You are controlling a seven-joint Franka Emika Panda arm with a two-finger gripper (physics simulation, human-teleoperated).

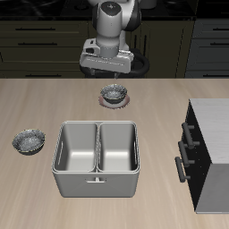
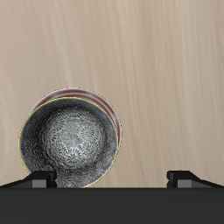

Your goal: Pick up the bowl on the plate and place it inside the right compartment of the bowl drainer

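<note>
Above the table, the tool (image 2: pixel 112 178) hangs spread wide and empty, touching nothing, over the bowl (image 2: pixel 68 142).

Matt pale wood-grain table (image 2: pixel 157 70) below jaws; glossy speckled glazed bowl (image 2: pixel 68 140) on glossy plate (image 2: pixel 107 107); brushed matt grey metal bowl drainer (image 1: pixel 97 183) beyond.

Greys on a pale wood table

The bowl (image 2: pixel 68 144) is dark grey inside with a pale speckled pattern and a thin yellowish rim; the plate (image 2: pixel 105 103) under it shows white with a reddish-pink rim. The twin bowl (image 1: pixel 29 140) carries the same grey speckle. The bowl drainer (image 1: pixel 97 184) is plain light grey, its wells a shade darker. The table (image 1: pixel 161 94) is light beige woodgrain. The cabinet (image 1: pixel 210 152) is dark with a grey top.
</note>
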